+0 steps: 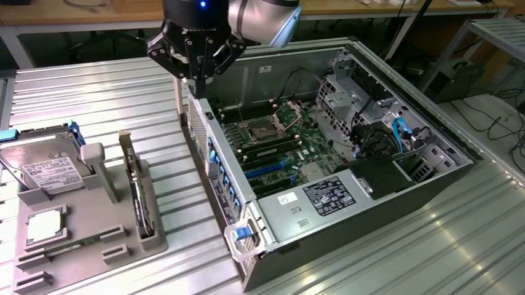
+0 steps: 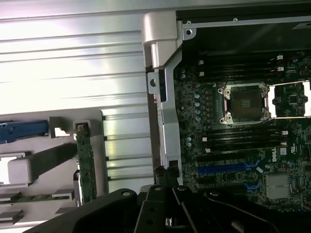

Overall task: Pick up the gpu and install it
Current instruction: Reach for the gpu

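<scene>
Gripper [image 1: 199,77] closed on nothing, I am hovering it right above the rear wall [image 2: 167,121] of the open computer case [image 1: 426,184], with the fingers pressed together and pointing straight down.

The gpu [image 1: 135,181] is sitting well below the gripper and off to the side away from the case. It is standing on edge in a slot of the grey holder [image 1: 107,246] on the counter [image 1: 98,98], untouched. Beyond it, farther from the gripper, the hard drive [image 1: 41,166] is leaning in the same holder. On the gripper's other side, down inside the case, the motherboard [image 1: 279,141] is lying exposed, with its blue expansion slot [image 2: 223,169] unoccupied.

I am judging several risks from here:
- The case wall is directly beneath the fingertips, so a straight descent would be striking metal.
- With the fingers shut, coming down on the card would be pushing it rather than taking it, and could tip it in its slot.
- The card is thin and upright, so an off-centre pinch may be twisting it or dragging the holder along.
- The holder's post [image 1: 92,161] and the hard drive are crowding the card's far side, leaving little room for a finger there.
</scene>
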`<state>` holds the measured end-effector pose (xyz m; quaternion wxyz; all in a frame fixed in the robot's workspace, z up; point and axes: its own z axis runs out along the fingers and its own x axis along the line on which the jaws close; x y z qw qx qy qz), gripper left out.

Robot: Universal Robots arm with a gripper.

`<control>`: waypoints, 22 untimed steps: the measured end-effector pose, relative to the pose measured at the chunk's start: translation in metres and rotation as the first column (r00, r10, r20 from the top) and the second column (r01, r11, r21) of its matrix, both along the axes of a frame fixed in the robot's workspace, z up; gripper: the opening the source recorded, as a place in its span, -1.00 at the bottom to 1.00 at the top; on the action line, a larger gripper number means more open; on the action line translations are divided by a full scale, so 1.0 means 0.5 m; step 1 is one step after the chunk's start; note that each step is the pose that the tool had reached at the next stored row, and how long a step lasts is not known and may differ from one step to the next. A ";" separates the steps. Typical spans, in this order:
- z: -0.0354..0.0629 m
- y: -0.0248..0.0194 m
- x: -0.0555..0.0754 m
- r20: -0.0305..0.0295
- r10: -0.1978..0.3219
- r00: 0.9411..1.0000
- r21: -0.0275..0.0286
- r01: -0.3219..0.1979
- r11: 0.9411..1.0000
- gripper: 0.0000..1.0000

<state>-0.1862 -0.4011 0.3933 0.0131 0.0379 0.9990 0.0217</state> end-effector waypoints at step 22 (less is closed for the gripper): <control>0.000 -0.0106 -0.052 0.000 0.000 1.000 0.000 0.000 1.000 -0.79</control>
